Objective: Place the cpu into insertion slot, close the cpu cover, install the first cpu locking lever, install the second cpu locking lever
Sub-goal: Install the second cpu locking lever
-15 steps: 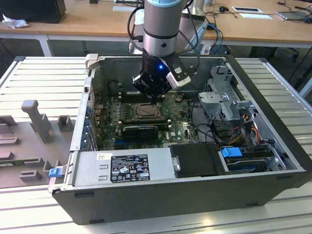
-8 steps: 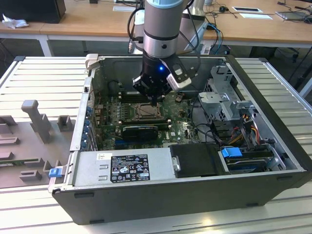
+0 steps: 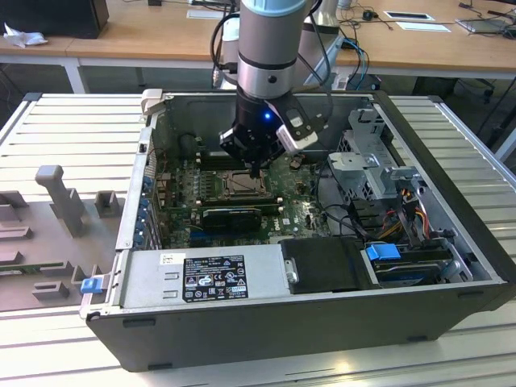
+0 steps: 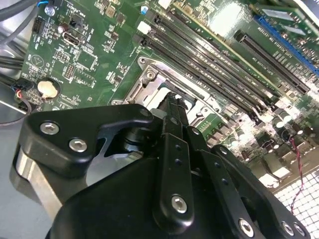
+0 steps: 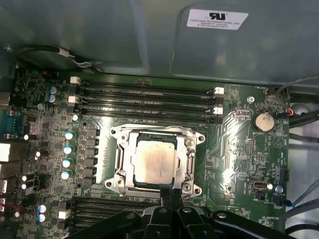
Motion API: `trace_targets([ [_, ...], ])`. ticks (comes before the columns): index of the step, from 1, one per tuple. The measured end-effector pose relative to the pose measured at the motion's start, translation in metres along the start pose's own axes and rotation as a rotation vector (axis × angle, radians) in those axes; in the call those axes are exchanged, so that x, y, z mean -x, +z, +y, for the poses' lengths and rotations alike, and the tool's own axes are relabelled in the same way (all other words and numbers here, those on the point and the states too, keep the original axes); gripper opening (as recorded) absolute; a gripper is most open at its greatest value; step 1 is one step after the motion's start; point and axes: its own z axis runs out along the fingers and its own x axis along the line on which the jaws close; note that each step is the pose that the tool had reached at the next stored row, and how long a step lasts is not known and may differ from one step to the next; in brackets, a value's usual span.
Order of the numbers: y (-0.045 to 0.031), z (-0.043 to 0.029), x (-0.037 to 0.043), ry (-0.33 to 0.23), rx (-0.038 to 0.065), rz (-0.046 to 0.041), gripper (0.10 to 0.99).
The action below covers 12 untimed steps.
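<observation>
— So, where is the cpu (image 5: 156, 161) sitting?

— In the first wrist view its pale metal top lies flat in the insertion slot (image 5: 157, 163), framed all round by the cpu cover (image 5: 124, 152), which lies down over the socket with the chip showing through its window.

— And the tool (image 5: 167, 191)?

— Its two slim black fingers (image 4: 172, 124) are drawn together into a narrow tip with nothing between them. In the first wrist view that tip touches or hangs just over the socket's rim at the chip's 6 o'clock edge; I cannot tell which.

— What surrounds the socket?

— Green motherboard (image 5: 234, 164). Long black memory slots (image 5: 149, 99) run at 12 o'clock of the socket, a round coin battery (image 5: 263, 121) sits near 2 o'clock.

— And from outside?

— In the exterior view the arm (image 3: 270, 48) reaches straight down into the open computer case (image 3: 322, 322), which lies on a ribbed metal bench (image 3: 72, 129). The tool (image 3: 256, 171) hangs over the socket (image 3: 239, 185) in the middle of the board. A grey power supply (image 3: 201, 278) sits at the case's 6 o'clock wall.
</observation>
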Motion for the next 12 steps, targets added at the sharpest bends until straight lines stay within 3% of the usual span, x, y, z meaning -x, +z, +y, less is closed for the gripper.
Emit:
trace_targets([
  [8,-0.0005,-0.0071,-0.0005,0.0,0.0,0.0001,0.106],
  [10,-0.0009,-0.0129,-0.0009,0.0,0.001,-0.0002,0.106],
  [12,-0.0013,-0.0227,-0.0016,0.0,0.01,0.0,0.106],
])
